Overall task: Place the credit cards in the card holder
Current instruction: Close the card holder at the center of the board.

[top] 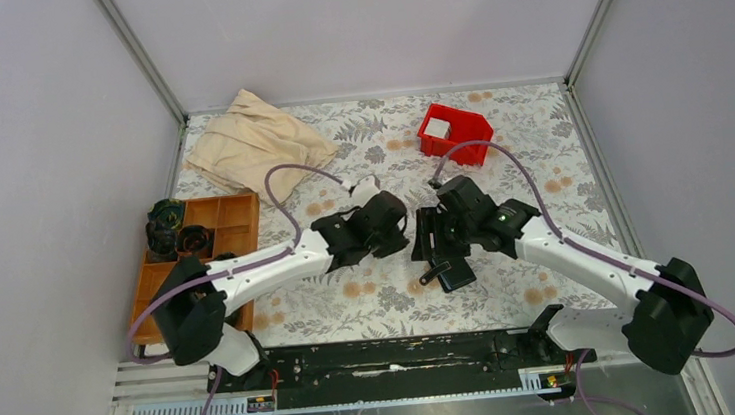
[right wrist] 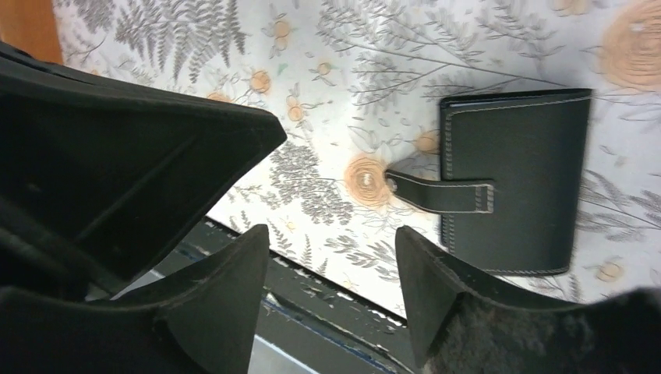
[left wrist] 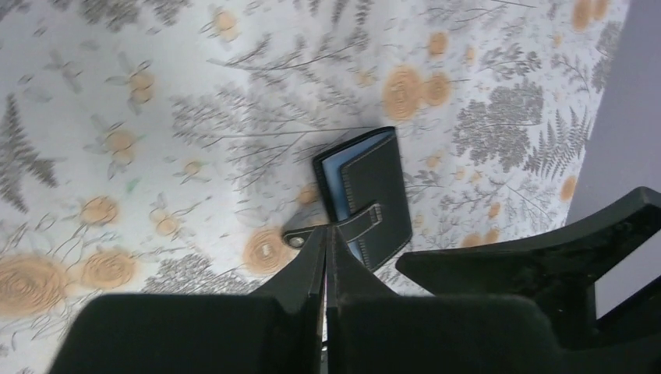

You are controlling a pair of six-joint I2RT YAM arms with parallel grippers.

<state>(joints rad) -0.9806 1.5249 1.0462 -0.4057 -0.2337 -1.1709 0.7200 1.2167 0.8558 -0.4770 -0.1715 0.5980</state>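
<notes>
Top external: card holder lay flat on the table. Left wrist: my left gripper was pinched closed, empty, right by its strap. Right wrist: my right gripper gaped wide, holding nothing. Looked light, probably floppy, so I'd pinch the folded spine.

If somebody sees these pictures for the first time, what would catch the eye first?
First, the left gripper, shut, and the right gripper, open, facing each other over the middle of the flowered table, with the black card holder lying folded on it beside them. Next comes the bright red bin at the far side. Then there is the crumpled beige cloth in the far left corner.
</notes>
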